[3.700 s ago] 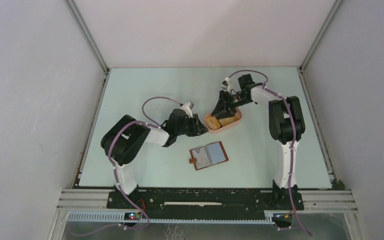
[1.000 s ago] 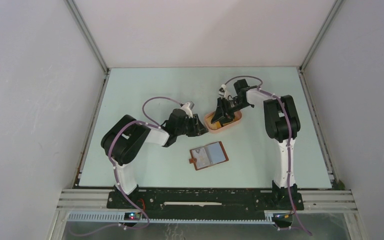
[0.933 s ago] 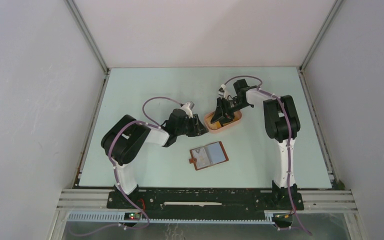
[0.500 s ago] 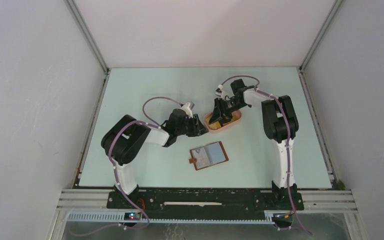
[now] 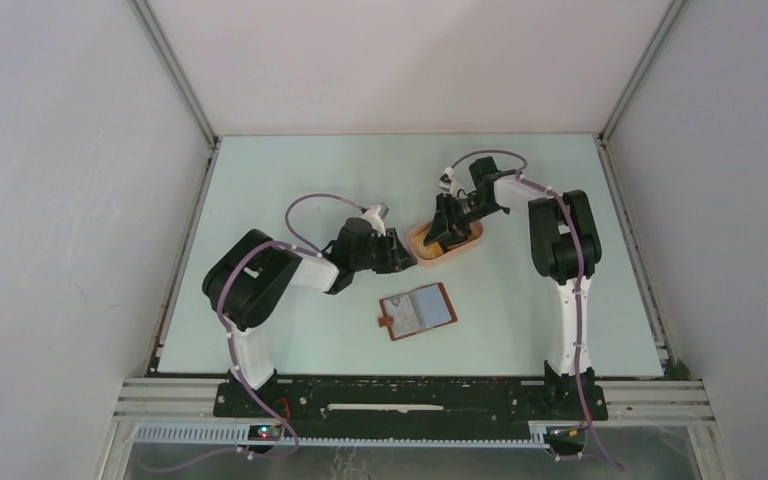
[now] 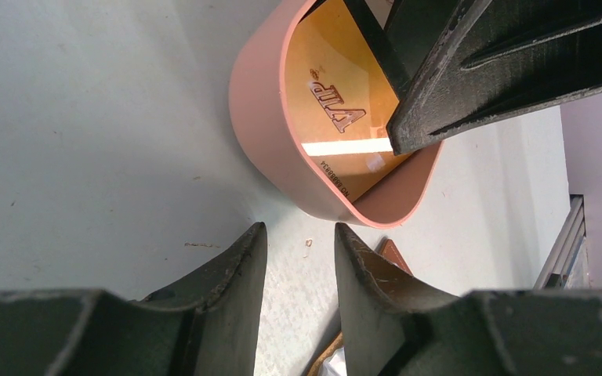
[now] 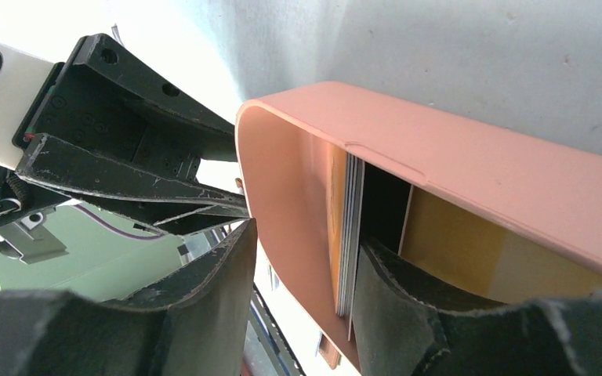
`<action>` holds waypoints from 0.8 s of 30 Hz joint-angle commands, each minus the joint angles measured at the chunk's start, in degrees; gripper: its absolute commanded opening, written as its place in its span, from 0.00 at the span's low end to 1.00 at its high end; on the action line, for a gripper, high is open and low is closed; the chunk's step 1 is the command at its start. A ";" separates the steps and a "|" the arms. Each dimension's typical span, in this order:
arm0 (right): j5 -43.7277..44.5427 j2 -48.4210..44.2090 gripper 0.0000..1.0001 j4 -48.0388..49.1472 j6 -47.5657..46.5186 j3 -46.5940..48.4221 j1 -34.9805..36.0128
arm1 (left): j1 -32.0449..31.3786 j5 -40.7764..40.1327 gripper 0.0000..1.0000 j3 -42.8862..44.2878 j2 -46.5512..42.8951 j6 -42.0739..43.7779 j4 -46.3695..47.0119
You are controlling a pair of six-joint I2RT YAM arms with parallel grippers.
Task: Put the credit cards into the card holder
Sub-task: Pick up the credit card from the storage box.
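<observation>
The right gripper (image 7: 307,236) has both fingers over the inside of the tray. The cards (image 7: 347,235) stand on edge between them; whether the fingers pinch cannot be told. The left gripper (image 6: 299,229), fingers slightly spread and empty, points at the tray's rounded end, just short of it. The card holder (image 5: 417,311) lies open, apart from both, nearer the left fingers.
</observation>
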 commanded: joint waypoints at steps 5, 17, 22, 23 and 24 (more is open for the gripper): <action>-1.02 -3.78 0.53 -0.96 -0.67 1.81 -1.57 | 0.31 0.54 0.43 1.50 0.92 0.31 -0.62; -1.03 -3.57 0.47 -1.20 -0.91 1.57 -3.17 | 0.27 0.77 0.42 1.71 1.02 0.22 -0.67; -0.85 -3.18 0.44 -1.28 -0.94 1.53 -3.82 | 0.28 0.85 0.42 1.64 1.01 0.30 -0.62; -0.83 -3.17 0.44 -1.29 -0.94 1.49 -3.95 | 0.27 0.77 0.42 1.63 1.01 0.31 -0.66; -0.81 -3.24 0.43 -1.24 -0.95 1.48 -4.10 | 0.32 0.84 0.42 1.63 0.97 0.28 -0.67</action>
